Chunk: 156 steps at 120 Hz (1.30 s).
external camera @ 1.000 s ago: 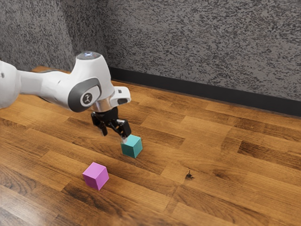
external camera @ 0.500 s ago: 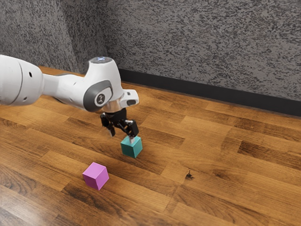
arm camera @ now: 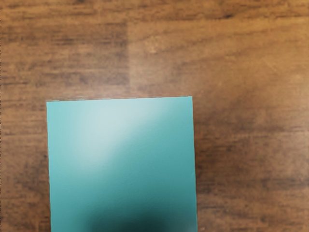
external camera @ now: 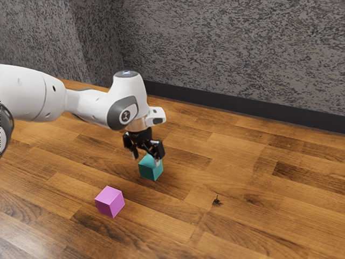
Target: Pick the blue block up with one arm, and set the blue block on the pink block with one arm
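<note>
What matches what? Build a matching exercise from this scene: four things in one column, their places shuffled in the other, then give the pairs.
1. blue block
2. pink block
3. gripper
4. dark speck

A. on the wood, at the exterior view's right of both blocks
B. low over the blue block
C. alone, nearest the exterior view's lower edge
D. resting on the wood beneath the gripper

Pairs: 1-D, 2-C, 3-B, 4-A.

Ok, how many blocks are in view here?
2. The blue block sits under the gripper; the pink block lies apart from it, nearer the camera, toward the exterior view's left. The arm could hide another.
</note>
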Motion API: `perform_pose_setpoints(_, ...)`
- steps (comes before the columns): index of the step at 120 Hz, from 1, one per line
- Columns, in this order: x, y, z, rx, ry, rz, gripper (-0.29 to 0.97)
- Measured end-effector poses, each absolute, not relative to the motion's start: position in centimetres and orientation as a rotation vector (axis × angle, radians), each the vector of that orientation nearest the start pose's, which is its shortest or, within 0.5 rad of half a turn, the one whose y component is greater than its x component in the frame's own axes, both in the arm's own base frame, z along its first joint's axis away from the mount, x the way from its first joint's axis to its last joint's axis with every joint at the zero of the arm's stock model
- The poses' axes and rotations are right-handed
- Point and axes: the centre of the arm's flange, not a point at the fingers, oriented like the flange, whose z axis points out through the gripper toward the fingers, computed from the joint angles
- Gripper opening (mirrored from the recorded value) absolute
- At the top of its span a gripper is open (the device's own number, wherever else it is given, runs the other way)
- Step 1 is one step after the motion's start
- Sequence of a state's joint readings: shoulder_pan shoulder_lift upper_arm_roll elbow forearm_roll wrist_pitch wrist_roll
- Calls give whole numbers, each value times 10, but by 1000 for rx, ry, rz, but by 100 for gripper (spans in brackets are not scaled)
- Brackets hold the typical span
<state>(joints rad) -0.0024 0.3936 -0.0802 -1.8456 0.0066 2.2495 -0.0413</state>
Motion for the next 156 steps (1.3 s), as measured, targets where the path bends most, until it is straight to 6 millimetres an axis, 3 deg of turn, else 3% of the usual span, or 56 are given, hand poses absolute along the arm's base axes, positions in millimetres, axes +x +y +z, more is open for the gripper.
perform_pose_setpoints(56, 653, -47, 299, -3162, 71, 26, 68)
perform_pose_setpoints(80, 655, -43, 279, -3159, 73, 73, 68)
perform_pose_setpoints(101, 655, -39, 273, -3156, 72, 84, 68)
perform_pose_setpoints(156, 657, -39, 277, -3163, 76, 66, 45)
